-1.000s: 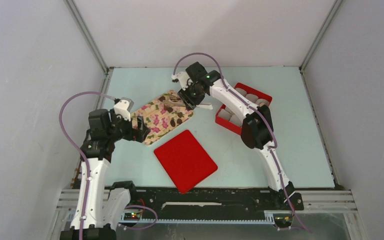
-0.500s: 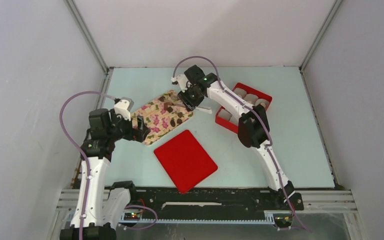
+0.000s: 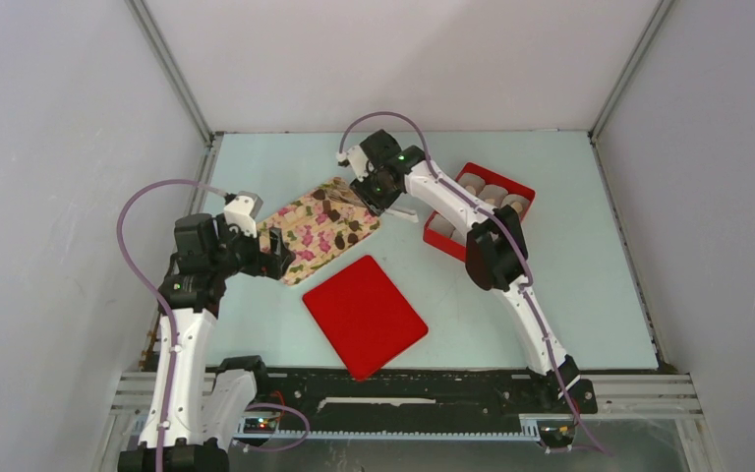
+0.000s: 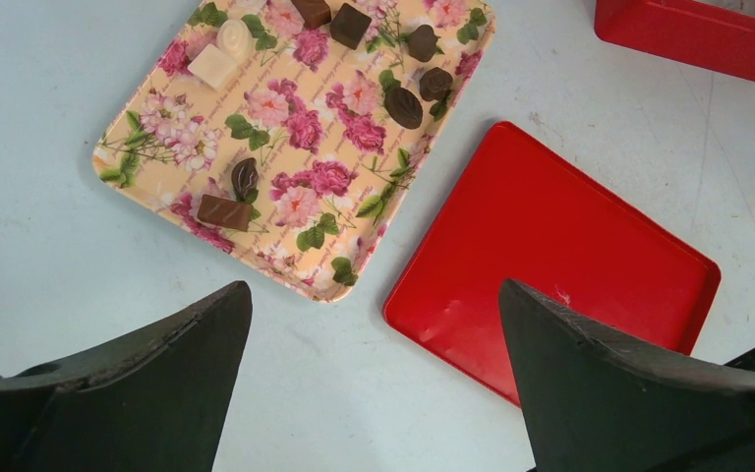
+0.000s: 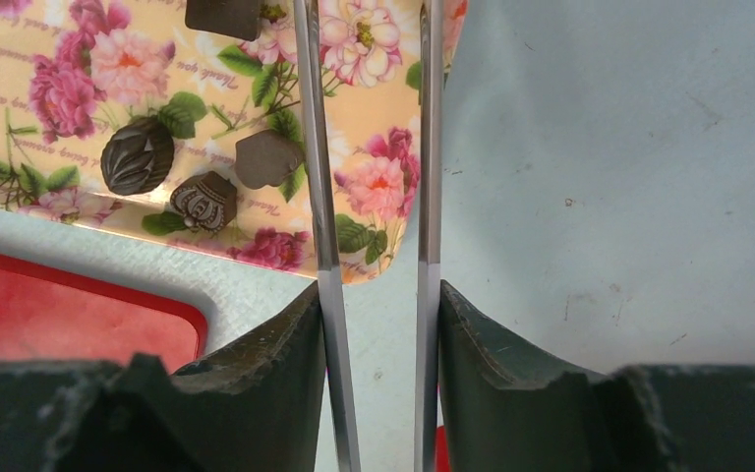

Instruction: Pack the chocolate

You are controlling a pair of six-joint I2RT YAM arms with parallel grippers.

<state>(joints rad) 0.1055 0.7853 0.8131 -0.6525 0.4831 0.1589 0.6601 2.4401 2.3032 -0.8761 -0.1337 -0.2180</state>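
Well, the right tool (image 5: 378,295) was clenched on a pair of thin metal tongs (image 5: 319,197). The two blades stood apart and reached out over a corner of the flowered tray (image 4: 157,147). Their tips ran off the top of the wrist picture, so I could not tell if they held anything.

The chocolate (image 4: 403,106) lay on that tray. There were dark lumps and a few pale ones (image 4: 214,67), all spread out. Three dark ones (image 5: 138,154) sat just beside the left blade. The red box (image 4: 688,34) with its white paper cups (image 3: 494,192) stood off to the right, apart from the tray. I could not tell if any cup was filled.

I thought a few things could go wrong. The lumps were tiny and smooth, and the blades were thin and springy. A squeeze a bit off the middle could make a lump pop out and skip onto the table (image 5: 600,197). A hard squeeze could dent it.

The left tool (image 4: 374,383) hung over the table near the tray and the red lid (image 4: 551,265). It was released, with its jaws wide, and it touched nothing. So nothing held the tray down. A blade catching its rim could push the whole tray and roll the lumps about.

The tongs might also twist in the right tool's grip. Then the tips would miss, or drop a lump on the way to the box.
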